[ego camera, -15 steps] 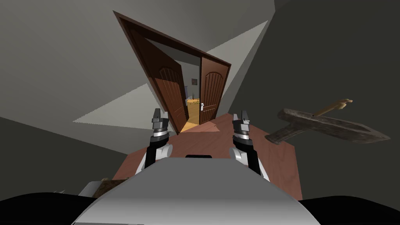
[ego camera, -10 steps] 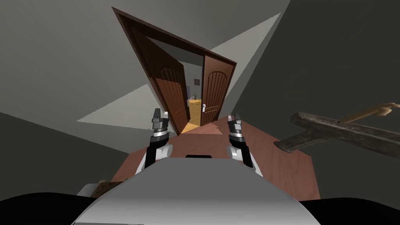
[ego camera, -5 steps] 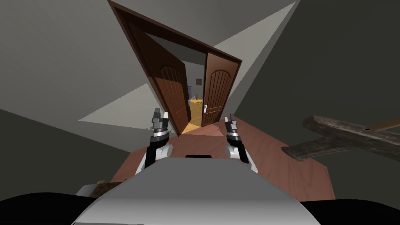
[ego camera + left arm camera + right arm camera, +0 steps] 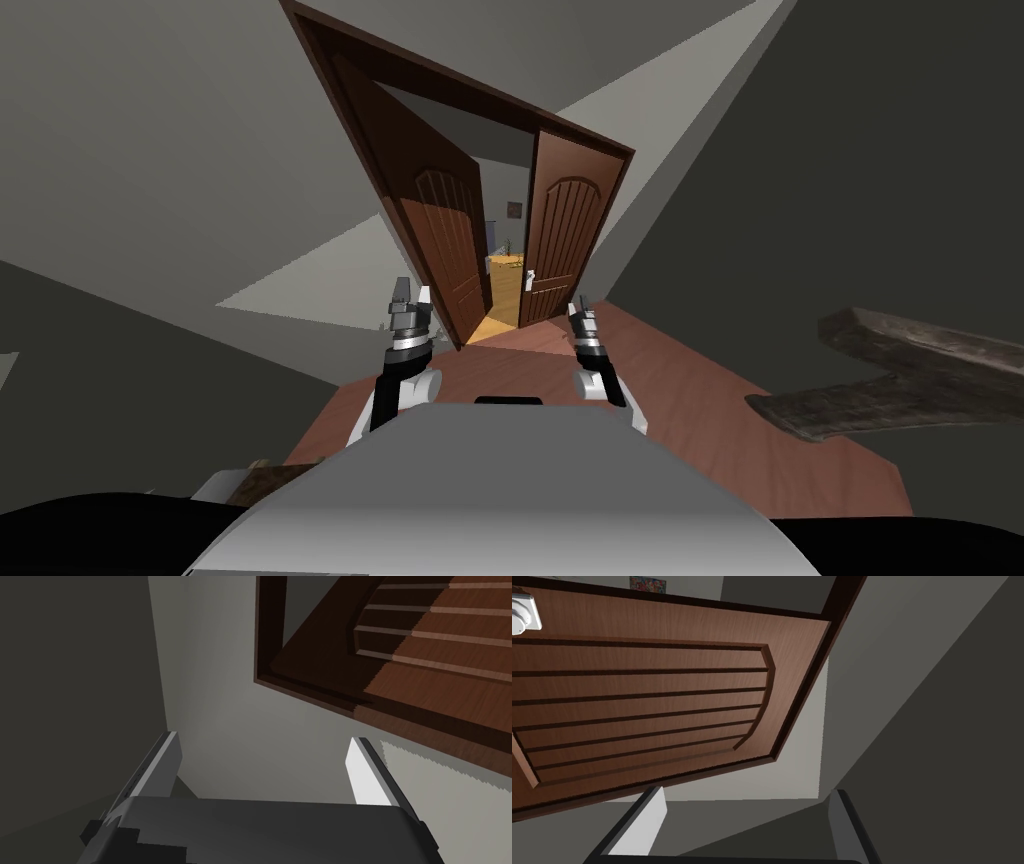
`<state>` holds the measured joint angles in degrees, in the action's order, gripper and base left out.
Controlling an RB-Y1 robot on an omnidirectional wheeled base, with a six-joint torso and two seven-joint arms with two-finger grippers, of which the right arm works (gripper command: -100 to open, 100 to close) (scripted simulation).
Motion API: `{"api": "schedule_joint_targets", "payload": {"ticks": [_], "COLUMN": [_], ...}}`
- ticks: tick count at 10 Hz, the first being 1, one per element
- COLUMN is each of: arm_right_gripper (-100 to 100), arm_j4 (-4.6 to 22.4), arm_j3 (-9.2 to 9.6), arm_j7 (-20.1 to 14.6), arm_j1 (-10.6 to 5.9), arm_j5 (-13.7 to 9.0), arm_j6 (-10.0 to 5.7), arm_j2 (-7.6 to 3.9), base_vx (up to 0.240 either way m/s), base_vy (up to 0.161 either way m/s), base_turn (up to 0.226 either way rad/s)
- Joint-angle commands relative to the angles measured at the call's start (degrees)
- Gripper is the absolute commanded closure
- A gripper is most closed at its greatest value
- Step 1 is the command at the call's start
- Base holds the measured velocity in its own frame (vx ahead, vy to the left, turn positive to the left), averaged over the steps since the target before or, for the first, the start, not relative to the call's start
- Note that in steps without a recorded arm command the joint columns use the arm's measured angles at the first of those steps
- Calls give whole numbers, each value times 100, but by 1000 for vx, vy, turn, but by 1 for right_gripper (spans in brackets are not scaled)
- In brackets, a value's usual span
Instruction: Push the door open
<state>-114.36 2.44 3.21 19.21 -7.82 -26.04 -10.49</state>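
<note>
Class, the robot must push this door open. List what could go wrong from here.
1. The open right pincer faces the right door leaf; its thin fingers could catch in the panel grooves or on the white handle instead of pushing flat.
2. The gap between the leaves is narrow; the open left pincer, near the left door leaf, might snag its edge.

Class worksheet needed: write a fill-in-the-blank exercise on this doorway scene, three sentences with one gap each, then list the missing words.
1. The left door leaf and the right door leaf are both ___ in colour.
2. The right door leaf carries a ___ handle.
3. The fingers of the left hand and of the right hand stand ___, holding nothing.

Missing words: brown; white; open
</note>
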Motion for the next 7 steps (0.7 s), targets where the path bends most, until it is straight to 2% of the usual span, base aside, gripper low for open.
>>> {"api": "schedule_joint_targets", "payload": {"ticks": [1,7], "arm_right_gripper": [-100,-100], "arm_j4": [227,1244], "arm_j3": [50,240], "arm_j7": [-84,-404], "arm_j1": [-105,-550], "arm_j5": [-61,-298], "arm_j6": [5,-60], "arm_j2": [-97,-489], "base_vx": [104,94], "base_vy": [-34,-28], "base_turn": [126,105]}}
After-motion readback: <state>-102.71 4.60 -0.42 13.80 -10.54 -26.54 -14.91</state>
